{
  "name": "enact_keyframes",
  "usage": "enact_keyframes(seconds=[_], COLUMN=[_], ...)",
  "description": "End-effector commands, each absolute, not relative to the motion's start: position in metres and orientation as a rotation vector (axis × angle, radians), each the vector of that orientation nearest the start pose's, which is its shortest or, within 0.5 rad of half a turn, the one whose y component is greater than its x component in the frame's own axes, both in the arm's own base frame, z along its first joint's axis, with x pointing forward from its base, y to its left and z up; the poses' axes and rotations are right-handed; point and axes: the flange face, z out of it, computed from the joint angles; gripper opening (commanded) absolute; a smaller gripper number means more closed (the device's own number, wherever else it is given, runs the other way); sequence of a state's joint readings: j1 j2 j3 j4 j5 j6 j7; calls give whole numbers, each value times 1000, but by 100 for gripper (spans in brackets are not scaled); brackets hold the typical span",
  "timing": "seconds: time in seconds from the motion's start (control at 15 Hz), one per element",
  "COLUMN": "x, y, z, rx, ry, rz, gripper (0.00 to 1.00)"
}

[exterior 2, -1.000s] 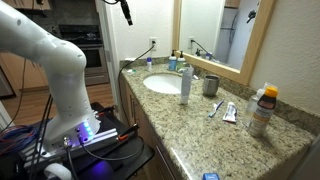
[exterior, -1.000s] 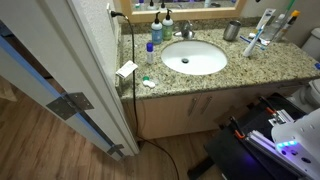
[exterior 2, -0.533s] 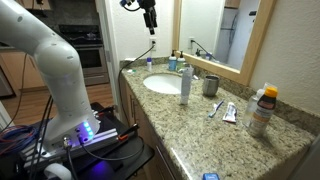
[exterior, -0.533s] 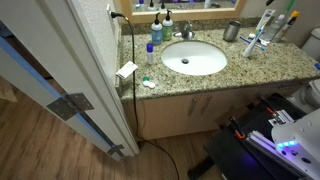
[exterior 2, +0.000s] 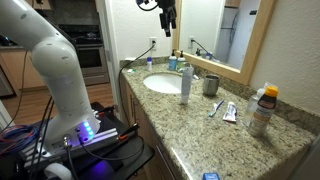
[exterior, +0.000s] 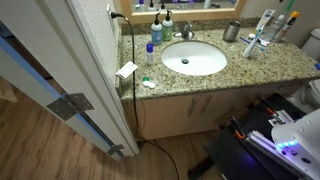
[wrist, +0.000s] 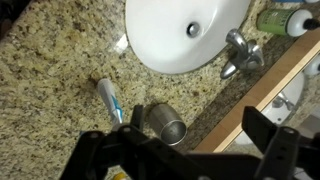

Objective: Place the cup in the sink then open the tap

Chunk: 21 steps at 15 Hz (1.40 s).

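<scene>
The small dark grey cup (wrist: 166, 124) stands on the speckled granite counter beside the mirror frame; it shows in both exterior views (exterior: 232, 31) (exterior 2: 211, 85). The round white sink (exterior: 195, 57) (exterior 2: 163, 84) (wrist: 180, 30) is empty. The chrome tap (exterior: 167, 28) (wrist: 240, 52) sits behind the basin. My gripper (exterior 2: 168, 18) hangs high above the counter, open and empty. In the wrist view its dark fingers (wrist: 200, 145) spread wide, and the cup appears near the left finger, far below.
A clear bottle with a blue cap (exterior 2: 186, 82) stands across the sink from the cup. A toothpaste tube (wrist: 110, 98) lies near the cup. More bottles (exterior 2: 262, 108) and toothbrushes (exterior: 262, 35) crowd the counter end. A door (exterior: 60, 70) stands beside the counter.
My gripper has moved across high above the counter, from near the doorway side toward the mirror over the sink. The cup and other things have not moved.
</scene>
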<state>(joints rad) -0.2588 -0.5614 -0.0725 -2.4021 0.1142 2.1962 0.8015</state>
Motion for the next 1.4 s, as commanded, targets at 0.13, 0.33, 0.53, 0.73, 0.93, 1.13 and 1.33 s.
enact_keyframes(seconds=[0.13, 0.33, 0.53, 0.73, 0.93, 1.13, 1.33], x=[439, 467, 457, 481, 511, 538, 535], y=[-234, -293, -296, -300, -301, -313, -311], z=[514, 497, 496, 468, 426, 402, 396], rx=[-2275, -2183, -2166, -2263, -2415, -2470, -2475], ry=[2000, 2111, 2126, 2121, 1900, 1779, 1797], rz=[-401, -332, -348, -298, -260, -288, -257], gripper=[100, 100, 100, 100, 100, 100, 100])
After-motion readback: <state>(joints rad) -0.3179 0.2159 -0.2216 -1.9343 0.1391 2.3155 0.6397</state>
